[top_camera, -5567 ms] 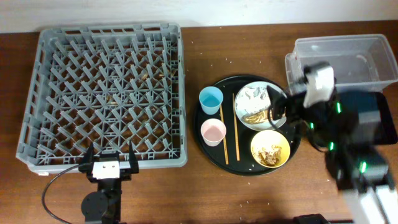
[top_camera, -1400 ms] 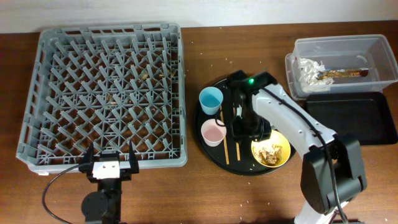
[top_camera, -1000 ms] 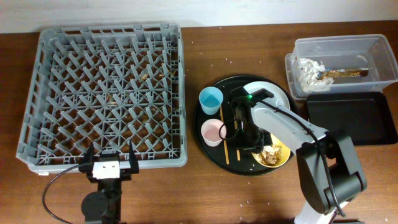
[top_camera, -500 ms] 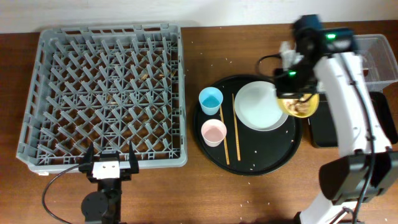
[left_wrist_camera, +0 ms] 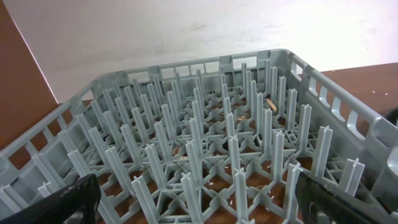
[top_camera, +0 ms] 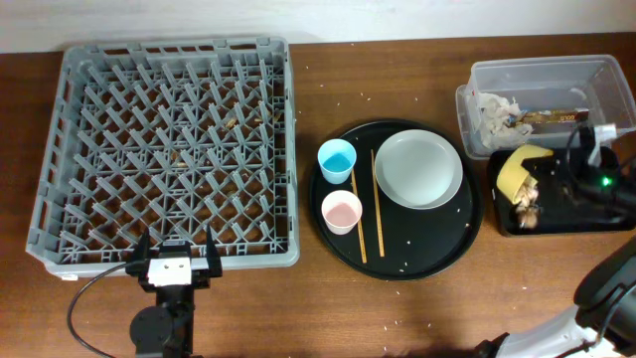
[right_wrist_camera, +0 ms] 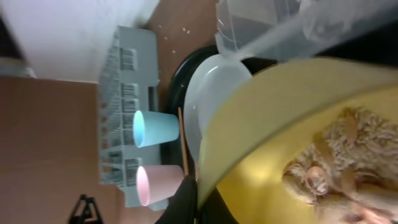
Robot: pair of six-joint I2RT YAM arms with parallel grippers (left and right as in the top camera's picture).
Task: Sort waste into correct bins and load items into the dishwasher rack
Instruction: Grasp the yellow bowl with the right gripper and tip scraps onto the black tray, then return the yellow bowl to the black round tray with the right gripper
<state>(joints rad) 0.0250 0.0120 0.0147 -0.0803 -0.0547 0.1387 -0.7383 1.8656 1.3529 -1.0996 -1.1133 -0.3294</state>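
My right gripper [top_camera: 545, 185] is shut on the rim of the yellow bowl [top_camera: 517, 169], which is tipped on its side over the shallow black bin [top_camera: 566, 221]. Tan food scraps [top_camera: 528, 210] lie on that bin below the bowl, and more cling inside the bowl [right_wrist_camera: 336, 155]. The rim sits pinched between the fingers of the right gripper [right_wrist_camera: 198, 200]. The clear bin [top_camera: 596, 80] holds the white napkin [top_camera: 489, 107] and the brown wrapper [top_camera: 547, 117]. My left gripper [top_camera: 179, 262] is open at the near edge of the grey rack [top_camera: 169, 149]; its fingers [left_wrist_camera: 68, 199] flank the pegs.
On the round black tray [top_camera: 437, 254] stand a white plate [top_camera: 418, 169], a light-blue cup [top_camera: 337, 159], a pink cup [top_camera: 341, 211] and two chopsticks [top_camera: 365, 214]. Crumbs dot the rack floor and the brown table.
The right arm has swung right and toward the table's front with the yellow bowl, from the round tray's far-right edge to over the black bin. The bowl is now tipped; scraps lie on the bin.
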